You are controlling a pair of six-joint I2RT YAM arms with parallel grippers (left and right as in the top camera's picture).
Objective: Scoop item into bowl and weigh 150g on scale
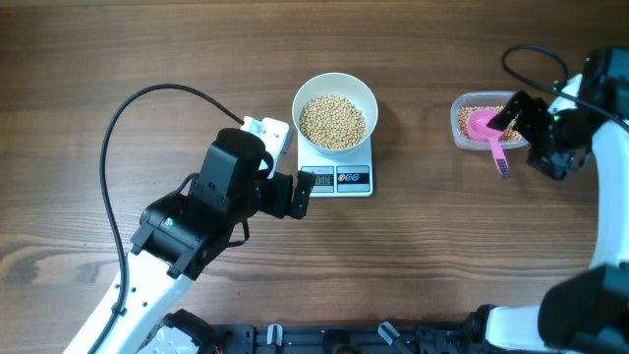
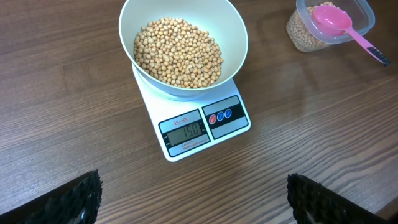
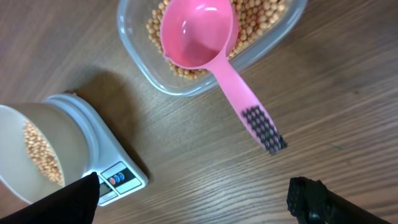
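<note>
The white bowl (image 1: 335, 87) sits on the white scale (image 1: 346, 178), holding a heap of tan beans (image 1: 332, 121). In the left wrist view the scale's display (image 2: 185, 131) appears to read 150. My left gripper (image 2: 193, 199) is open over bare wood, just in front and left of the scale (image 2: 225, 116). My right gripper (image 3: 196, 199) is also open, with nothing between its fingers, a little short of the pink scoop (image 3: 199, 31). The scoop lies empty in the clear tub (image 3: 140, 71), its dark-tipped handle (image 3: 264, 127) sticking out over the rim.
The clear tub (image 1: 462, 123) with leftover beans stands at the right, about a hand's width from the scale. A black cable (image 1: 113, 157) loops across the wooden table on the left. Dark fixtures line the front edge.
</note>
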